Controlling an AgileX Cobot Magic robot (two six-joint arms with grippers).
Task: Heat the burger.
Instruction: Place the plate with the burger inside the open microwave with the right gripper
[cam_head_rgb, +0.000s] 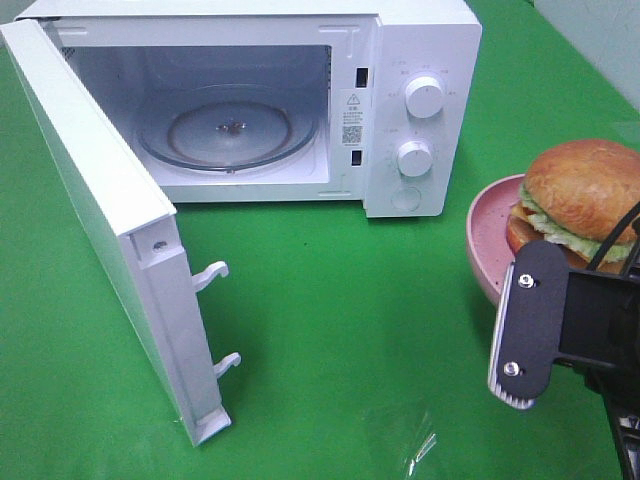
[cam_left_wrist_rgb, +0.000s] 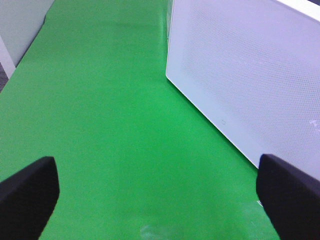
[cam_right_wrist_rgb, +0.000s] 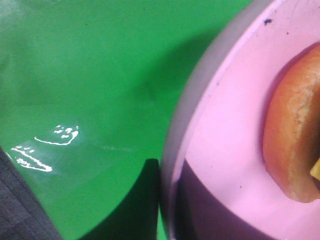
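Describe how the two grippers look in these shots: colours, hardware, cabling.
Left gripper: two blunt matte-black jaws with rounded corners, no markings visible. Right gripper: a flat black plate with rounded ends, two silver screws and a ribbed pale-grey edge, mounted on a boxy black bracket. Thin black cables run up behind it.

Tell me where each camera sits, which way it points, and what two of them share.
Exterior high: mounted high, looking down at the open white microwave on the green table cover; the right arm's black wrist shows.
Left wrist: low, facing along the cover beside the microwave's white door; the left hand shows its black fingertips, spread apart.
Right wrist: close over the round pink plate and the golden-brown burger; only an unclear dark sliver shows.
Shared: exterior and right wrist both see plate and burger.
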